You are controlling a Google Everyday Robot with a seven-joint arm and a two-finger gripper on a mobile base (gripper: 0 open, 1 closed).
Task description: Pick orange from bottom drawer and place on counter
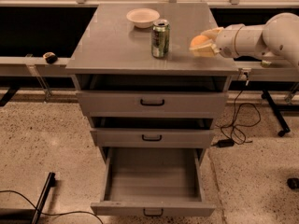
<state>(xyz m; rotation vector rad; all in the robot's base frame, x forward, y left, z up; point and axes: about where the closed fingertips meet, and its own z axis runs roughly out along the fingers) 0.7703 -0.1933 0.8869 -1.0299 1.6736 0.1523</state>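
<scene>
The orange [198, 41] sits between the pale fingers [208, 51] of my gripper [202, 43], which reaches in from the right on a white arm. It is low over the right part of the counter [112, 41]; I cannot tell whether it touches the surface. The gripper is opening around the orange. Down at the foot of the cabinet, the bottom drawer [152, 208] is pulled fully out, and its grey floor is bare.
A green soda can [160, 38] stands on the counter just left of the gripper. A pale bowl [142, 17] sits behind it. The two upper drawers [152, 102] are slightly ajar. Cables lie on the floor at right and lower left.
</scene>
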